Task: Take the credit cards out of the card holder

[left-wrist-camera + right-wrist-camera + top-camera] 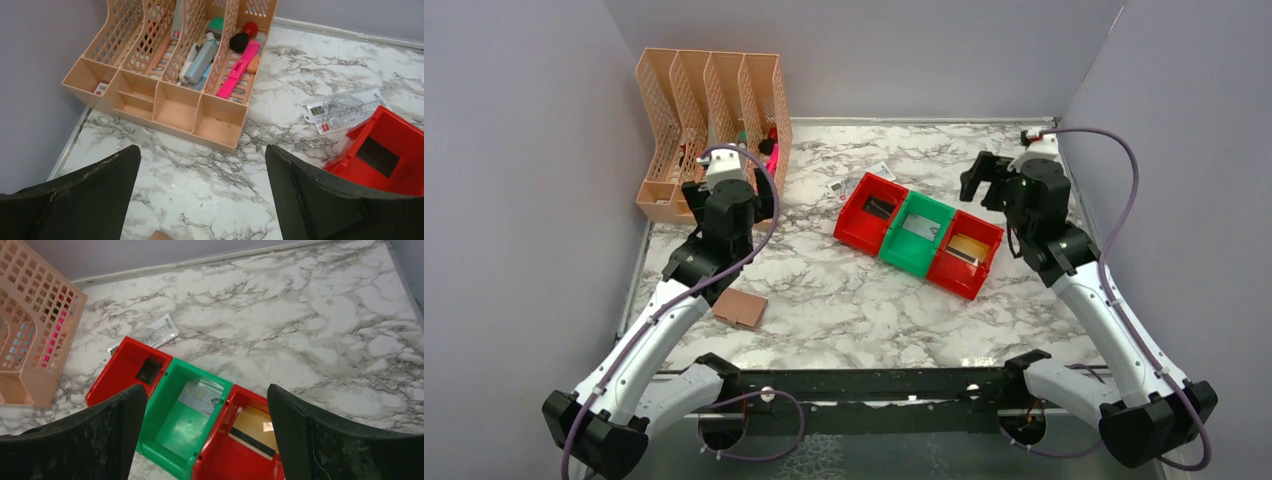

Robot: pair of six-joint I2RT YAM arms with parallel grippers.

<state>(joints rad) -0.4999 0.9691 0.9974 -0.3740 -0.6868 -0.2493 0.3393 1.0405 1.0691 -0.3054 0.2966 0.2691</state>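
Card holder (pixel 740 308) closed, well apart from bins (pixel 904 263) | left gripper (pixel 202 200) wide, empty | right gripper (pixel 205 440) wide, empty

Peach organizer (pixel 664 100), red and green bins (pixel 904 258)

Letters "VIP" show on a silver card (pixel 202 392) lying in the green bin (pixel 182 437), the middle of three; print on the protractor pack (pixel 345 111) is too small to read.
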